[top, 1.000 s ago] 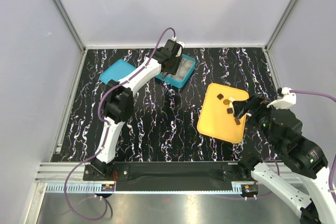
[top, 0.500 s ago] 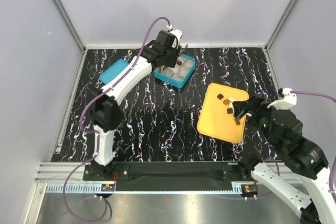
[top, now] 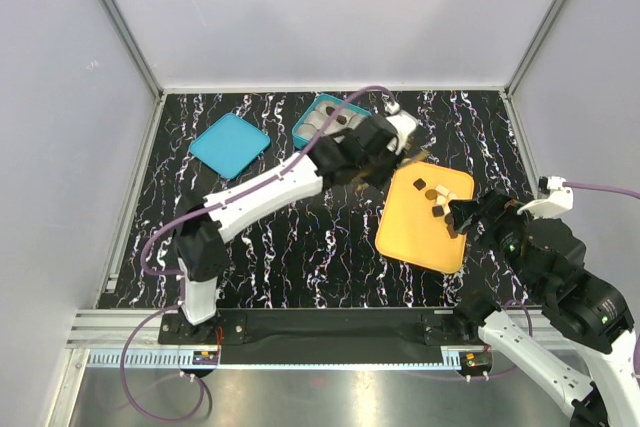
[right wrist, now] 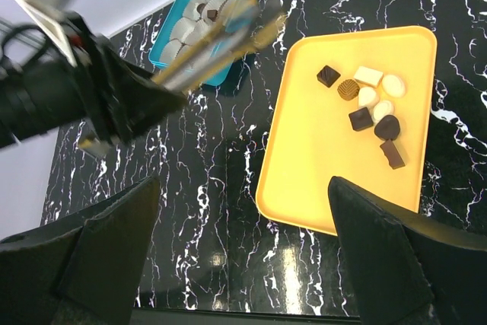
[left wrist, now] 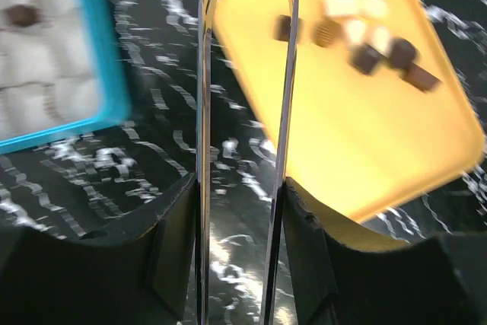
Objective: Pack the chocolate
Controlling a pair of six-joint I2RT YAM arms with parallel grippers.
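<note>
Brown and cream chocolate [right wrist: 361,119], yellow tray [right wrist: 319,159]

Your left claw [left wrist: 247,5] hangs part-open and empty over the bench [left wrist: 152,157]. It sits between the teal box [left wrist: 106,58] on the left and the yellow tray [left wrist: 365,142], where chocolates [left wrist: 365,57] cluster.

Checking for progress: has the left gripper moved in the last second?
Yes. The left gripper swung from over the teal box rightward and nearer, to the yellow tray's far edge.

No text, label or number can be read anywhere
</note>
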